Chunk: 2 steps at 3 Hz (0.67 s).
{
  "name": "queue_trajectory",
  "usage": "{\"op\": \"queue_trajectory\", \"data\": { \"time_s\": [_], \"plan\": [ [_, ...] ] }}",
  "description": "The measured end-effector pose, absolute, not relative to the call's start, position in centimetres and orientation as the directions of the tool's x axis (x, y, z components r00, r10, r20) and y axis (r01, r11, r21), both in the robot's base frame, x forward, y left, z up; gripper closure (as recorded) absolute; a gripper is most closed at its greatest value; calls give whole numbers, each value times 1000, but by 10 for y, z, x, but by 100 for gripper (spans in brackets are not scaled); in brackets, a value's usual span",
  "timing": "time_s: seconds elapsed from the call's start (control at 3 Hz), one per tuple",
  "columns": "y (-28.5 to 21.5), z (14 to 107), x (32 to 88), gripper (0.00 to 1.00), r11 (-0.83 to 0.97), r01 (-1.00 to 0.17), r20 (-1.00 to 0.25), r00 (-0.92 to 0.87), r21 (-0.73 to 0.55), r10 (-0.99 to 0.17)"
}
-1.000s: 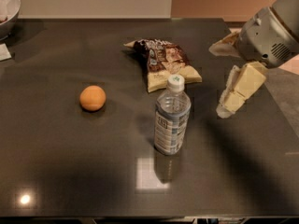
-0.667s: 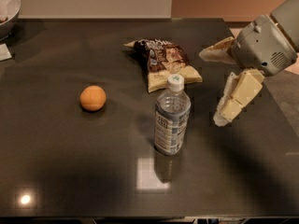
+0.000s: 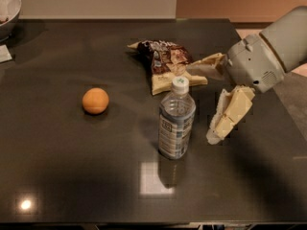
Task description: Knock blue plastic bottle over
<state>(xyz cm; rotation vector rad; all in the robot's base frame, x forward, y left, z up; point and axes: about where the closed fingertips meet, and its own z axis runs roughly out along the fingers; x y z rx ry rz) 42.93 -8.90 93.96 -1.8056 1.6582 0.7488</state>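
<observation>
Blue plastic bottle (image 3: 176,121): it is standing upright on its base with the white cap on top, so you are looking at a task that is not yet done. Nothing is tipping or leaning.

Table (image 3: 72,166): the dark top is carrying everything, and it is lying open to the left of the gripper, on the far side of the bottle, so a fall that way is looking unobstructed.

Gripper (image 3: 204,102): it is hanging low over the table at the right, with its two fingers spread wide and nothing between them. The lower finger (image 3: 230,114) is pointing down toward the tabletop just to the right of the bottle. A thin gap is showing, so you are not making contact yet. The upper finger (image 3: 207,63) is reaching out beyond the bottle's cap.

Snack bag (image 3: 168,63): it is lying flat beyond the gripper and to its left, behind the bottle, close to the upper finger.

Orange ball (image 3: 95,100): it is sitting well to the left of the gripper, past the bottle and apart from it.

Bowl (image 3: 9,8): its rim is just showing at the far left corner.

Judgement: the approach is looking nearly complete. What is remaining for you is the sideways push into the bottle's body and the fall itself.
</observation>
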Motion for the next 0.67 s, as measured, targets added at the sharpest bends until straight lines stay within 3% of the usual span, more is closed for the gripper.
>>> {"op": "queue_trajectory", "data": {
  "time_s": [0.67],
  "plan": [
    [-67, 928, 416, 0, -139, -990, -768, 100, -15, -633]
  ]
}}
